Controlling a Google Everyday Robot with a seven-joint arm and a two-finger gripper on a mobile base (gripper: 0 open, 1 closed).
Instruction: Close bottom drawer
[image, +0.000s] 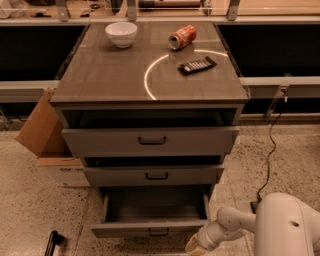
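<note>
The bottom drawer (156, 229) of the grey-brown cabinet stands pulled out. Its narrow front panel with a small dark bar handle (158, 233) faces me, and its plain grey box interior (156, 204) holds nothing I can see. My gripper (196, 245) is at the bottom edge of the view, at the end of the white arm (235, 222). It is low, just in front of and below the right end of the drawer's front panel, close to it or touching it.
The middle drawer (154, 175) and top drawer (150, 141) are partly pulled out above. On the cabinet top lie a white bowl (121, 33), an orange can (182, 36) on its side and a dark remote-like object (197, 65). A cardboard box (45, 135) stands left; a cable (267, 155) hangs right.
</note>
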